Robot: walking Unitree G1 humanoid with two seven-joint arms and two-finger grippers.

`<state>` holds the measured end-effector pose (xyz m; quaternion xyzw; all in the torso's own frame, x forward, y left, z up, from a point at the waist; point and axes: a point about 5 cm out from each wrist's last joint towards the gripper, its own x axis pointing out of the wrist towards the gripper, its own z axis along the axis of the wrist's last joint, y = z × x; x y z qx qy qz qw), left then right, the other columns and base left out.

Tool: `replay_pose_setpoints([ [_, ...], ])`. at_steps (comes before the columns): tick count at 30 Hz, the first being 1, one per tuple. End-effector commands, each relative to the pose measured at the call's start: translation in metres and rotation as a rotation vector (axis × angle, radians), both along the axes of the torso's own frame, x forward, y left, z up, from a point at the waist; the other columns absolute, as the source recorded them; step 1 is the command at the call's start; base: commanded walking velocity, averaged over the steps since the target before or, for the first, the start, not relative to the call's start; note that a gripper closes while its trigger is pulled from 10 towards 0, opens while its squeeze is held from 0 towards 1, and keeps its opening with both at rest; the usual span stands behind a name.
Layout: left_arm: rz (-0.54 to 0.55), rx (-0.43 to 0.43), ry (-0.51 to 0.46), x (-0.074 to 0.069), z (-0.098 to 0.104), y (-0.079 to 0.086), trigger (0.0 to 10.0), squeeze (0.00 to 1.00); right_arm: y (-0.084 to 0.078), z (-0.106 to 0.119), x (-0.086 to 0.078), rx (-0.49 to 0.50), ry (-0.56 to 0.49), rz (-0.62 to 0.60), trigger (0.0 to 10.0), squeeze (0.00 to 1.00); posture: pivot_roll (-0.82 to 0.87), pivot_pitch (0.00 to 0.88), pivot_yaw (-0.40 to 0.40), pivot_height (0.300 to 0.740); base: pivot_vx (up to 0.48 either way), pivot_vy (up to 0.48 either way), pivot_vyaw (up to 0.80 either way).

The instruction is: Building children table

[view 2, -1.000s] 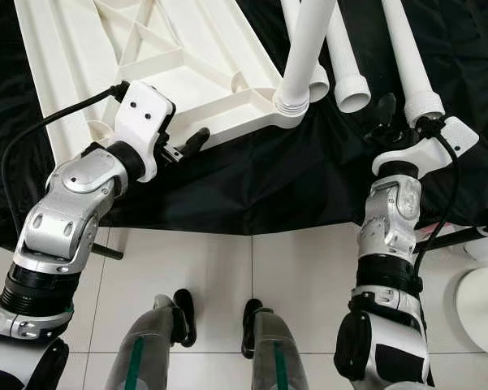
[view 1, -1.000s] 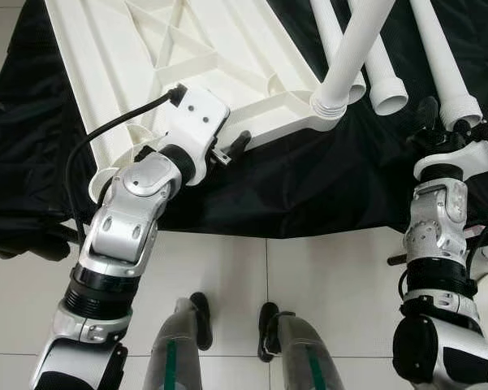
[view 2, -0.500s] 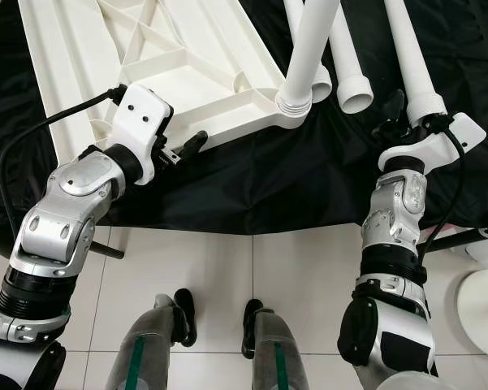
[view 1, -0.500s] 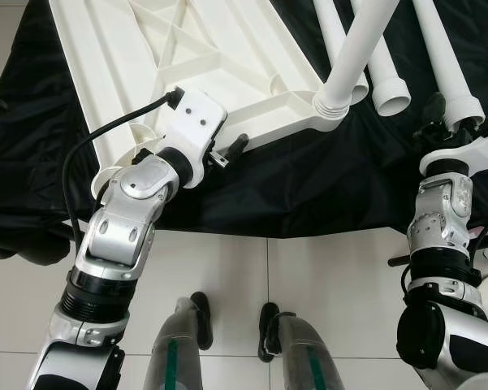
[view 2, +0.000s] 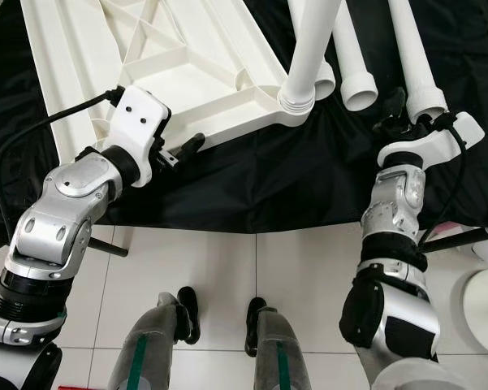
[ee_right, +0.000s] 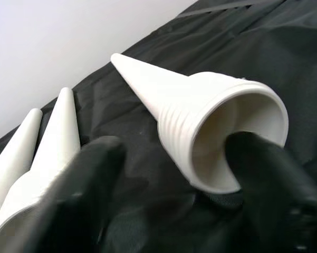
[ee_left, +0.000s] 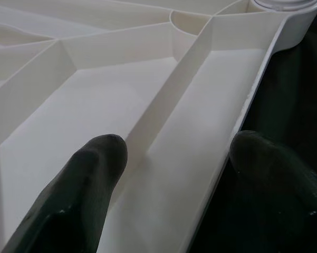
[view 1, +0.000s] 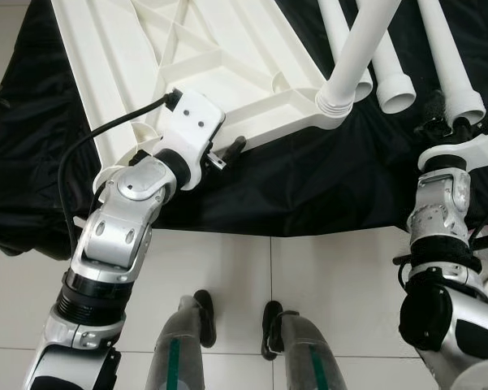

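The white table top (view 1: 187, 57) lies upside down on a black cloth (view 1: 308, 187), ribbed underside up. One white leg (view 1: 359, 49) stands in its near corner socket. Loose white legs lie to the right on the cloth. My left gripper (view 1: 231, 150) is open at the top's near edge, its fingers straddling the rim (ee_left: 237, 121). My right gripper (view 1: 438, 110) is open at the threaded mouth of the rightmost loose leg (ee_right: 200, 110). One finger (ee_right: 263, 174) reaches into the opening and the other stays well outside.
Two more loose legs (view 1: 390, 73) lie between the standing leg and my right gripper. The cloth ends at pale floor tiles (view 1: 308, 276), where my feet stand. A white round object (view 2: 487, 309) and a dark rod (view 2: 459, 238) lie on the floor at right.
My right gripper has edged slightly forward toward the leg's open end. The left gripper stays at the table top's edge. The view has shifted a little.
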<state>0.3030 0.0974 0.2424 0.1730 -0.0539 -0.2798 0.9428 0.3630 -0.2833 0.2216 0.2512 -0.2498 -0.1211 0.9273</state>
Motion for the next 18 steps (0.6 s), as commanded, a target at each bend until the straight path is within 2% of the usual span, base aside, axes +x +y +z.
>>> replay_pose_setpoints([
  [1, -0.023, 0.007, 0.011, -0.005, -0.002, -0.001, 10.0, 0.00, -0.004, -0.002, 0.000, 0.016, -0.004, -0.006, 2.6, 0.00, 0.17, 0.332, 0.048, 0.740, 0.000, 0.000, 0.00],
  [3, -0.023, 0.007, 0.012, -0.005, -0.002, -0.001, 10.0, 0.00, -0.004, -0.001, 0.001, 0.015, -0.007, -0.005, 2.6, 0.00, 0.17, 0.332, 0.049, 0.740, 0.000, 0.000, 0.00],
  [4, -0.023, 0.008, 0.013, -0.005, -0.002, -0.001, 10.0, 0.00, -0.005, 0.001, 0.002, 0.016, -0.013, -0.003, 0.2, 0.00, 0.17, 0.330, 0.049, 0.740, 0.000, 0.000, 0.00],
  [6, -0.021, 0.009, 0.013, -0.005, -0.002, 0.000, 10.0, 0.00, -0.006, 0.004, 0.002, 0.019, -0.020, -0.001, 0.0, 0.00, 0.18, 0.328, 0.051, 0.740, 0.000, 0.000, 0.00],
  [18, -0.017, 0.011, 0.013, -0.005, -0.001, 0.000, 10.0, 0.00, -0.009, 0.013, 0.005, 0.015, -0.044, 0.014, 0.0, 0.00, 0.17, 0.321, 0.051, 0.740, 0.000, 0.000, 0.00],
])
